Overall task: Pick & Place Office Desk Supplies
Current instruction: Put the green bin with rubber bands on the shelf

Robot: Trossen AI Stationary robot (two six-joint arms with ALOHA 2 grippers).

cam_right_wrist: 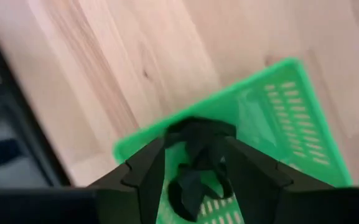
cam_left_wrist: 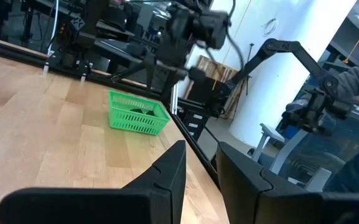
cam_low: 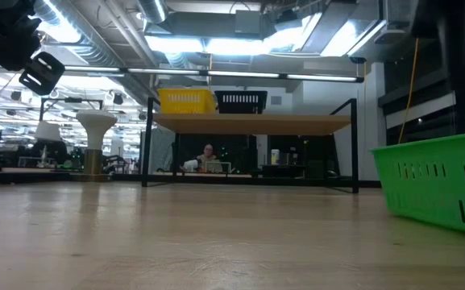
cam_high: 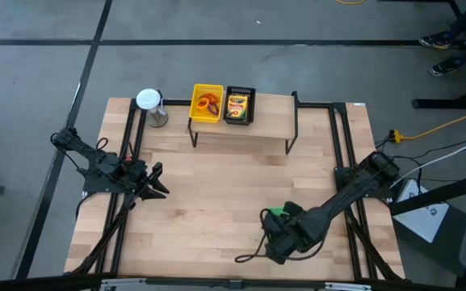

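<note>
A green tray stands on the table near its right front, with black clips lying inside. My right gripper hangs above it, pointing down, fingers open, and the clips show in the gap below. On the far shelf a yellow tray holds orange rings. Beside it, a black tray holds a yellow crayon box. My left gripper waits at the table's left, level, with a narrow empty gap between its fingers.
The wooden shelf on black legs spans the table's far side. A grey cylinder with a white round top stands at its left end. A black cable lies by the right arm. A person sits far behind the table.
</note>
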